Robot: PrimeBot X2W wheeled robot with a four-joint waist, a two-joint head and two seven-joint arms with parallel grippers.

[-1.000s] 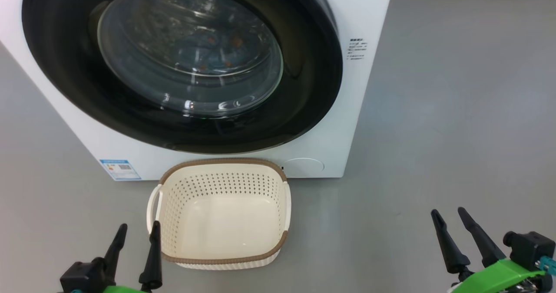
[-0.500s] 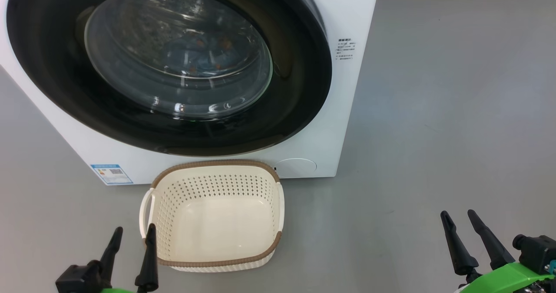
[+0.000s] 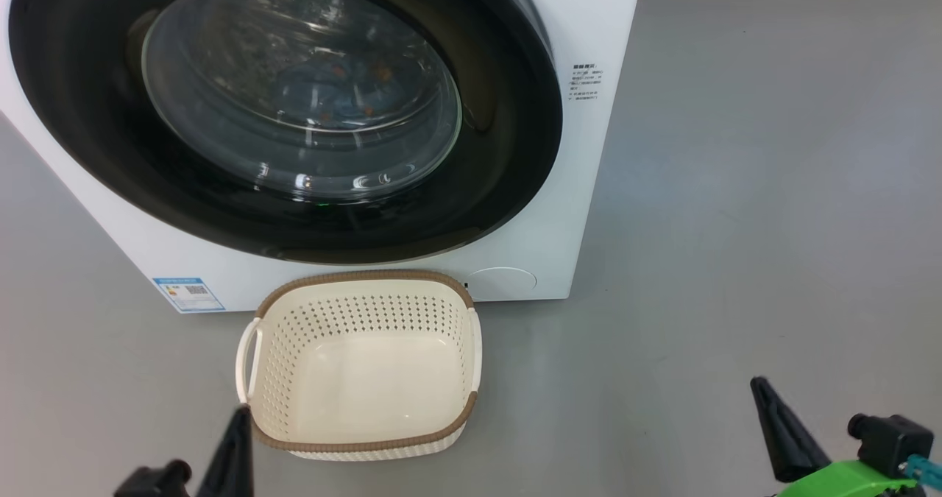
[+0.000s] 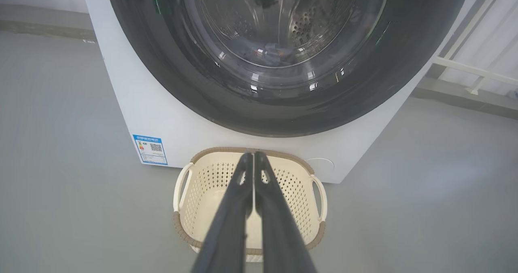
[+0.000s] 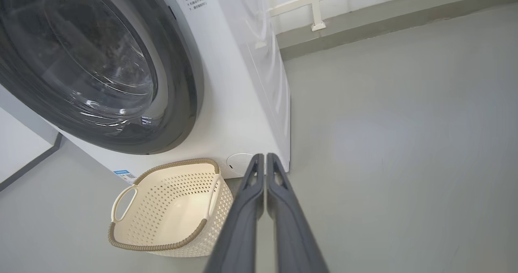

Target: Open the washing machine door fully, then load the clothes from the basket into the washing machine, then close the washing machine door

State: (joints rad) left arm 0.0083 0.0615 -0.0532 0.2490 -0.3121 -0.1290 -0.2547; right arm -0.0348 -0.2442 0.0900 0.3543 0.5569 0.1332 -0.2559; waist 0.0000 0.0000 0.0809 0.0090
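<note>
From the head, the washing machine [image 3: 589, 210] is standing on the floor [image 3: 736, 188] with its door [image 3: 515, 151] sitting shut, the clothes [image 3: 346, 96] are lying inside behind the glass [image 3: 243, 136], and the basket [image 3: 368, 276] is sitting empty just before it. From the left wrist, the left claw [image 4: 253, 155] is hanging clenched on nothing above the basket. From the right wrist, the right claw [image 5: 265, 156] is hovering clenched and empty beside the washing machine's front corner

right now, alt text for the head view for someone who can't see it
A white washing machine with its round black-rimmed door shut, bluish clothes dimly visible inside. An empty cream basket sits on the grey floor just in front. The left gripper and right gripper poke up at the lower corners, both shut.
</note>
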